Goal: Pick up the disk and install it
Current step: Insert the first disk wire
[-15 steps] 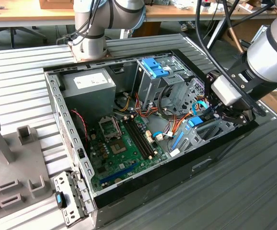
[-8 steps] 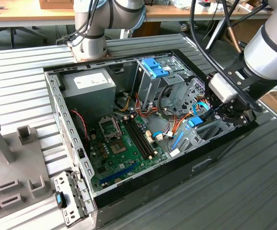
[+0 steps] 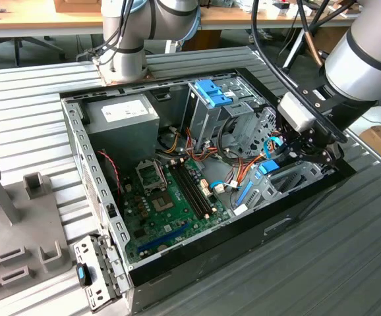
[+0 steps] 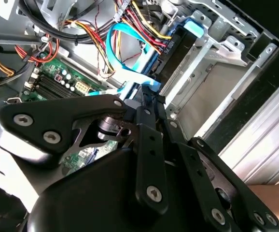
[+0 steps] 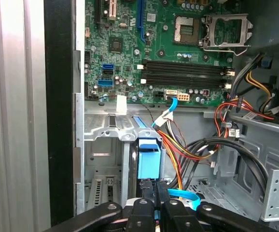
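Ribbed grey tabletop (image 3: 349,263) carries an open computer case (image 3: 98,197) with its green motherboard (image 3: 171,204) exposed. Inside the case, the gripper (image 5: 154,191) has its black fingers (image 4: 146,116) drawn together, apparently with something thin between them. Just ahead of the fingertips sits a blue plastic tab (image 5: 148,157) in the drive bay (image 5: 108,145); whether it belongs to the disk I cannot tell.

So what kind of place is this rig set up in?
Probably a robotics lab or workshop bench: an open computer case lies on a ribbed metal table, with wooden desks behind and the gripper inside the case.
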Robot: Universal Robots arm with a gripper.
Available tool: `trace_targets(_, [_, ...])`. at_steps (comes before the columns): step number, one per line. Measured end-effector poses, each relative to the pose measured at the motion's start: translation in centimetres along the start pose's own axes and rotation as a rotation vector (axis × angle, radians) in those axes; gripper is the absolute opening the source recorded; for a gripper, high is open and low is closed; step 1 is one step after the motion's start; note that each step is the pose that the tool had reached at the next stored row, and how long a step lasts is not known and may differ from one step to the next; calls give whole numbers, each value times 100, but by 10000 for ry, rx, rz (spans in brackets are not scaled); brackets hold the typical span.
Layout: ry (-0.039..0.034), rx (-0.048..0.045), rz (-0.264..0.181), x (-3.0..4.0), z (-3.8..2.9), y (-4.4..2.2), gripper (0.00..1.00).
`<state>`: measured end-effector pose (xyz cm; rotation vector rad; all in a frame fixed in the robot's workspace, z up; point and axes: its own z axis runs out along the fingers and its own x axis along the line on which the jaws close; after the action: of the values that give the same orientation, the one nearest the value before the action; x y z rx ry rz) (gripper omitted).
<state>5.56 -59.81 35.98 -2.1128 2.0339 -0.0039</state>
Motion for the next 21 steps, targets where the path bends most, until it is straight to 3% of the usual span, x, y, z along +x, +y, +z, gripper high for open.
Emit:
trace_targets(3, [110, 47, 338, 0, 4, -5, 15])
trace_targets(5, [221, 65, 461, 0, 4, -5, 15])
trace_targets(8, [273, 70, 464, 0, 7, -4, 15])
trace_targets(9, [366, 68, 450, -4, 9, -3, 15])
trace_targets(10, [642, 64, 407, -17, 13, -4, 15])
trace_targets(17, [707, 69, 448, -96, 29, -8, 15])
trace_targets(18, [809, 77, 530, -97, 31, -10, 15])
trace_targets(20, [878, 80, 554, -106, 32, -12, 15])
trace_targets(21, [977, 81, 571, -113, 34, -11, 15])
